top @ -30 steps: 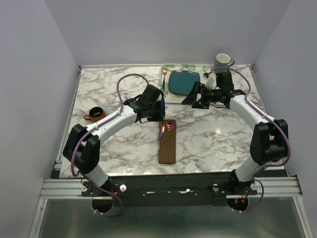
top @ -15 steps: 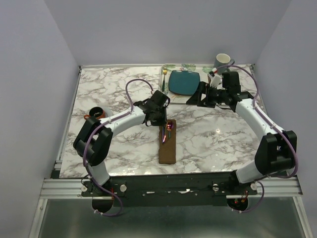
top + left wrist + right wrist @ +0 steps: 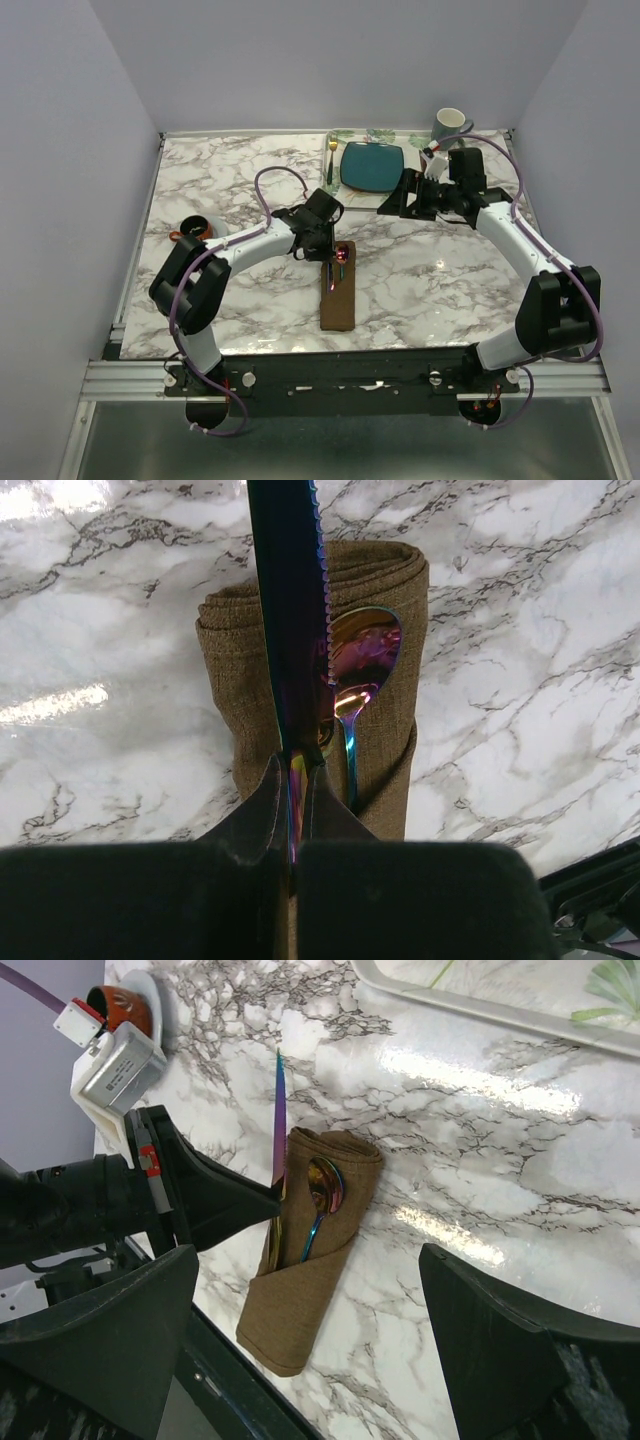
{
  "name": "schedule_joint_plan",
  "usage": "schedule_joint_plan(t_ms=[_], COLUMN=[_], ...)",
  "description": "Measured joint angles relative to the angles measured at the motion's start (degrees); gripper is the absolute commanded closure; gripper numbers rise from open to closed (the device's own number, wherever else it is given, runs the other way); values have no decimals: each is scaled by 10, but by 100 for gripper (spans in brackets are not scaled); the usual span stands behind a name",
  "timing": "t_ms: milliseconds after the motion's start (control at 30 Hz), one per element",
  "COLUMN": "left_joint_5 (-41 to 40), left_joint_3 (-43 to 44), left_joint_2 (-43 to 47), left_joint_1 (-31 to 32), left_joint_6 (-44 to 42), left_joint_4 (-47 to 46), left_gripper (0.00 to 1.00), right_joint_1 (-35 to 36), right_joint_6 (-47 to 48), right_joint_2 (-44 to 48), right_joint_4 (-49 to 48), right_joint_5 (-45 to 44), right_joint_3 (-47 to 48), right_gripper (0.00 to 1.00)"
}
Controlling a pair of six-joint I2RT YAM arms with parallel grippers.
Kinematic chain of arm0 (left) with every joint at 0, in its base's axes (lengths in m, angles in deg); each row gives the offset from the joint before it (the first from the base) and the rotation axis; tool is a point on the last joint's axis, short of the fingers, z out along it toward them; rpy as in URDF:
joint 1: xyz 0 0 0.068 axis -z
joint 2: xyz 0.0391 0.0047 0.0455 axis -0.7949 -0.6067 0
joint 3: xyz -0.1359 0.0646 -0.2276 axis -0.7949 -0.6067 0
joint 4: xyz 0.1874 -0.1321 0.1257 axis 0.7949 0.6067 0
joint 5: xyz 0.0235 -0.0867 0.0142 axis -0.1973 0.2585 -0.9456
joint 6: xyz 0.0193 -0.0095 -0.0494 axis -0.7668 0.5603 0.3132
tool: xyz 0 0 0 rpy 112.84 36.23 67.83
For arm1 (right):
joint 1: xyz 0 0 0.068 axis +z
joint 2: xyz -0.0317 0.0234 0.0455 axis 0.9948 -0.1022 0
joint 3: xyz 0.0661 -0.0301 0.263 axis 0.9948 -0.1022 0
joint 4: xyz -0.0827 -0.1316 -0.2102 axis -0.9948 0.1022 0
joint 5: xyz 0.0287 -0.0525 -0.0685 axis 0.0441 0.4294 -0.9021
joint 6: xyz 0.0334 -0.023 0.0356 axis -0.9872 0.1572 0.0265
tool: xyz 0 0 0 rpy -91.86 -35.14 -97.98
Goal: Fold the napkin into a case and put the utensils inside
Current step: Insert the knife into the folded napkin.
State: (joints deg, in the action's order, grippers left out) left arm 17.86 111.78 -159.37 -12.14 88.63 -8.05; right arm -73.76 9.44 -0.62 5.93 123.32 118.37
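Grips the knife [image 3: 290, 630] by its handle with the left claw [image 3: 295, 770], fingers pressed together on the thin metal. Points the serrated, rainbow-tinted blade away from the wrist, straight over the napkin [image 3: 235, 670], tip past the cloth's rolled far edge. Cannot tell whether the blade touches the cloth; in the right wrist view, looks to run along the napkin's left edge, handle end at the pocket mouth.

Has the napkin folded into a long, narrow brown case, flat on the marble desk [image 3: 230, 180] near its middle, ahead of the gap between the two arm bases. Shows the spoon [image 3: 362, 650] already tucked in: handle under the diagonal flap, shiny purple-pink bowl bare on the upper part of the cloth, just right of the blade.

Holds the right claw [image 3: 310, 1250] wide open, nothing between its fingers, well apart from the napkin, near the front edge of the leaf-printed placemat [image 3: 480, 995]. Shows on that placemat a teal plate [image 3: 372, 166] and a gold fork [image 3: 332, 150]; a mug [image 3: 449, 123] toward the far right corner; a small red cup [image 3: 192, 230] near the desk's left edge.
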Motion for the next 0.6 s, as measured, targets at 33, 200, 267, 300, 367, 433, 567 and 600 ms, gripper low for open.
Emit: schedule_joint_plan(t_ms=[33,200,267,300,367,433,567,600], left_joint_5=[0,4,8,11,14,17,22,25], left_joint_3=[-2,-11,-12,-12,-14,-16,-24,-28], left_joint_2=[0,0,0,0,1,2,4,4], left_joint_1=[0,3,5,7,10,12,16,17], left_joint_6=[3,13,18,21,28,34,44,46], left_joint_4=[0,5,7,10,17,21,25,27], left_gripper=[100,100,100,100,100,100,100,100], right_joint_1=[0,0,-1,-1,-2,-3,-3,-3], right_joint_6=[0,0,0,0,0,0,0,0], right_joint_2=[0,5,10,11,13,14,16,16], right_joint_4=[0,0,1,1,1,1,2,2], right_joint_5=[0,0,0,0,0,0,0,0], right_joint_3=[0,-1,-3,-5,-6,-7,-8,-8], right_gripper=[0,0,0,0,0,0,0,0])
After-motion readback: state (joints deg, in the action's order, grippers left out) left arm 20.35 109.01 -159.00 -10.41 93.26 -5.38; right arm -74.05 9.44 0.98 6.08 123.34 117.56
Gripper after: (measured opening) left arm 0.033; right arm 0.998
